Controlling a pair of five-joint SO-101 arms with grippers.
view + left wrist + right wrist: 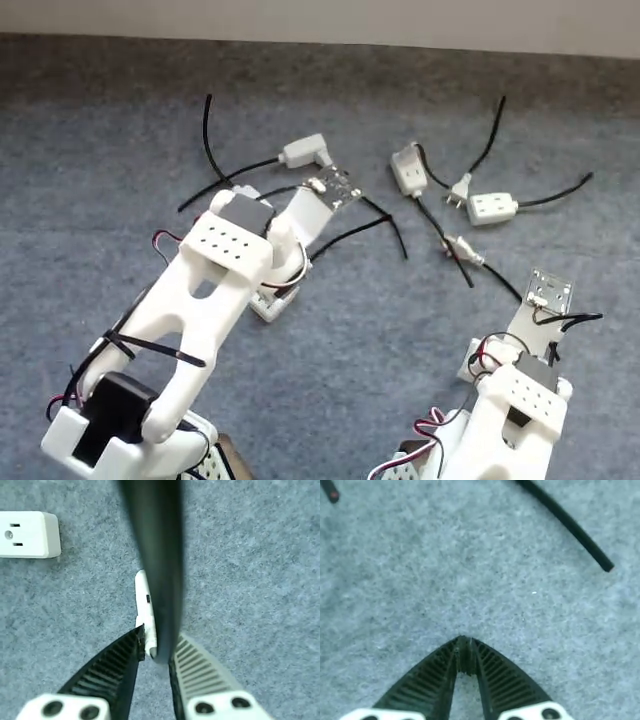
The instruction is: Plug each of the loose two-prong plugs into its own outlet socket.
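**Left gripper clamps a plug, right gripper closed on nothing**

Right up close on the left wrist view, the left gripper [156, 642] has its two fingers pinched on a white plug [145, 600]. The plug's body pokes out past the fingertips just over the grey carpet [250, 580]. Its black cord [155, 540] rises straight at the camera. Off to one side, well apart from the plug, an outlet socket [27, 535] lies on the carpet, slots in view.

Over to the right wrist view: the right gripper [465, 655] has its tips pressed together with nothing between them, above bare carpet. Beyond it lies a loose cord end [565, 522].

From above, the left arm [200, 290] stretches toward the table's middle. The right arm [515, 410] sits back at the near edge.

Further out, a second plug [462, 248] lies on its cord between the arms. Behind it a third plug [459, 190] sits just beside the right socket [492, 207]; I cannot tell whether they touch. The middle socket [407, 170] lies nearby, and farthest back, past the left arm, is the left socket [303, 152].
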